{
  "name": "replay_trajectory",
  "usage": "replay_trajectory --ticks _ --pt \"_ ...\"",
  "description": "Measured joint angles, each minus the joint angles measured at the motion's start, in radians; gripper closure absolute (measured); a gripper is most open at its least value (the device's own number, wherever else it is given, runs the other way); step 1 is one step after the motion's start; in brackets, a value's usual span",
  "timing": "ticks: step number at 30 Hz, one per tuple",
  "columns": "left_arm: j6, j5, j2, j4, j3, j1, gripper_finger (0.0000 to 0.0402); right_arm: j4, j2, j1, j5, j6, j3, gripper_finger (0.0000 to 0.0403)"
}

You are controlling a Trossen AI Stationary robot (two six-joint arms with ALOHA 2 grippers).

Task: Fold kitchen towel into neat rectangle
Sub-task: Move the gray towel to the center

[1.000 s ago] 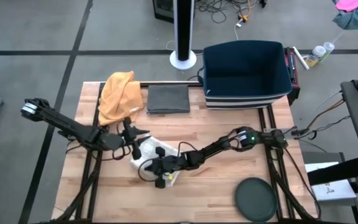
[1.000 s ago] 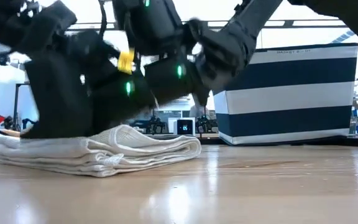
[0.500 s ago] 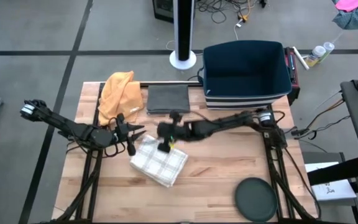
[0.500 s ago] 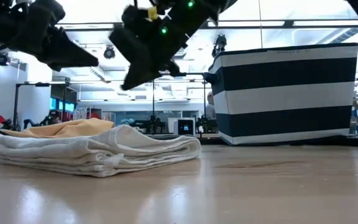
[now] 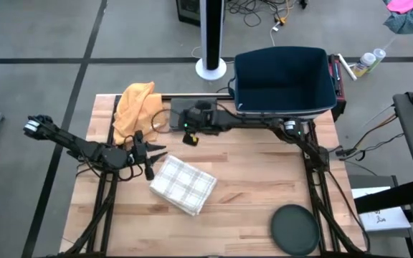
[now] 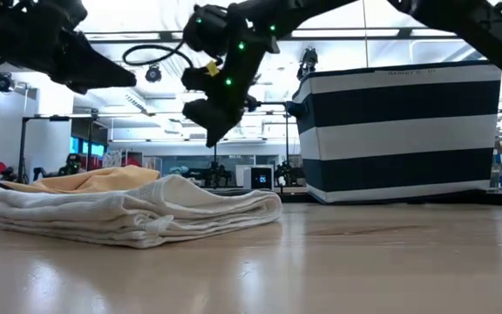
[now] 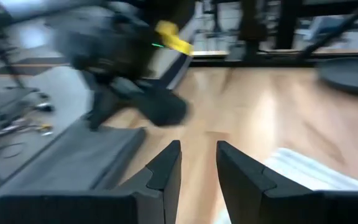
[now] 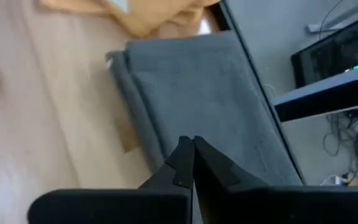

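Butcher-block table [image 5: 264, 179] with grey concrete floor all around is what I'm working on. My white checked kitchen towel [image 5: 183, 185] is sitting near the front left of the table, already folded into a chunky rectangle, turned a bit askew to the table edges. From table level it's looking like a soft stack of several layers [image 6: 138, 218] with rounded fold edges, lying flat, and nothing is touching it.

My left gripper [image 5: 151, 155] is hovering just beside the towel's back left corner, fingers [image 7: 165, 171] standing a little apart and holding nothing. My right gripper [image 5: 186, 130] is reaching across to the back of the table, hanging over the folded grey cloth [image 5: 192, 115], and its fingers [image 8: 185, 163] are pressed together, empty.

Other stuff: a crumpled orange cloth [image 5: 136, 107] is lying beside the grey one at the back left, a navy and white striped bin [image 5: 284, 86] is sitting at the back right, and a dark round disc [image 5: 295, 228] is sitting at the front right.
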Motion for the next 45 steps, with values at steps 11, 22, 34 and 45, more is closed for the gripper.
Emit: replay_trajectory --ticks 11,22,34,45 --pt "0.041 0.087 0.015 0.027 0.081 -0.001 0.0308 0.016 0.0 -0.057 -0.092 0.177 -0.006 0.0403" --pt "0.171 0.089 0.054 0.204 0.114 -0.001 0.0308 0.131 0.026 0.023 0.018 0.324 0.036 0.0403" --pt "0.174 0.089 0.067 0.209 0.117 -0.004 0.0308 0.176 0.086 0.109 0.295 0.569 0.087 0.0403" --pt "0.128 0.12 0.068 0.195 0.117 -0.008 0.0308 0.307 0.25 0.123 0.437 0.958 0.071 0.0403"
